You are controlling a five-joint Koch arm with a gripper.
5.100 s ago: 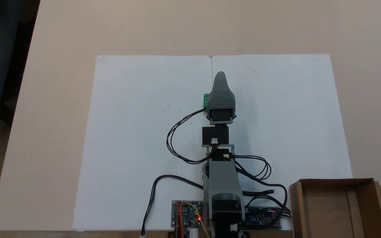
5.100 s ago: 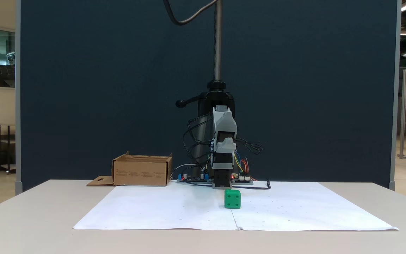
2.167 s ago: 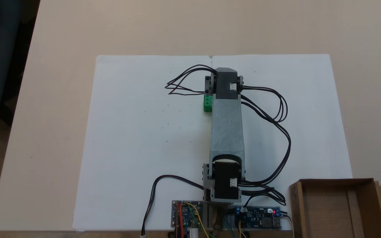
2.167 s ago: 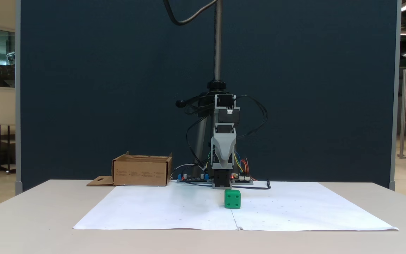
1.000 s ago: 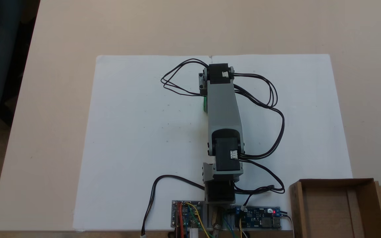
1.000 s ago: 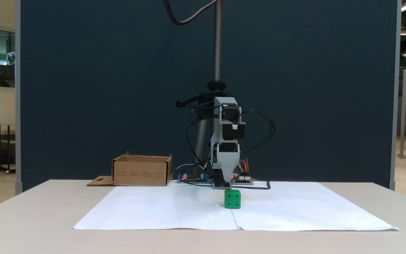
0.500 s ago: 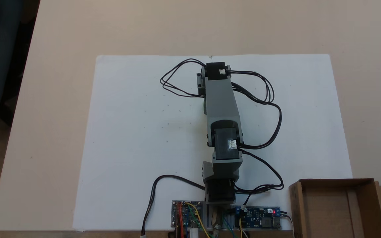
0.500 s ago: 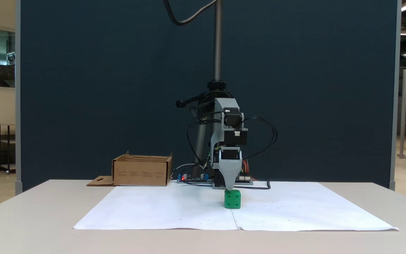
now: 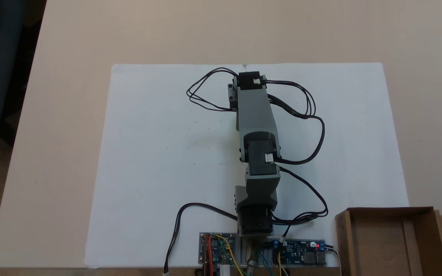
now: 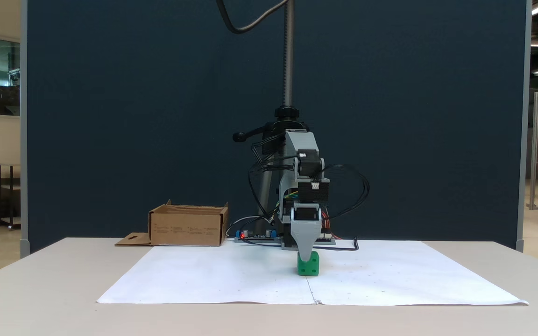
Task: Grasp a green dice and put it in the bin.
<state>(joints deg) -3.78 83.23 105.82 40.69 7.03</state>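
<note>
The green dice [image 10: 313,268] sits on the white paper in front of the arm's base. My gripper [image 10: 305,256] points down at it at a slant, and the grey front jaw's tip overlaps the dice's upper left part. The jaws stand one behind the other, so their gap is hidden. From above, the grey arm [image 9: 257,126] stretches over the paper and covers the dice and the gripper. The bin [image 9: 390,210] is an open brown cardboard box at the lower right next to the arm's base; it stands at the left [image 10: 187,227] in a fixed view.
A white paper sheet [image 9: 159,153] covers the table's middle. Circuit boards [image 9: 216,253] with coloured wires lie at the arm's base. Black cables [image 9: 313,115] loop to the right of the arm. A dark blue partition [image 10: 133,116] and a stand pole [image 10: 288,56] rise behind.
The arm has folded forward and down. The gripper has come down from above the dice until its tip overlaps the dice's top. Neither dice nor box has moved.
</note>
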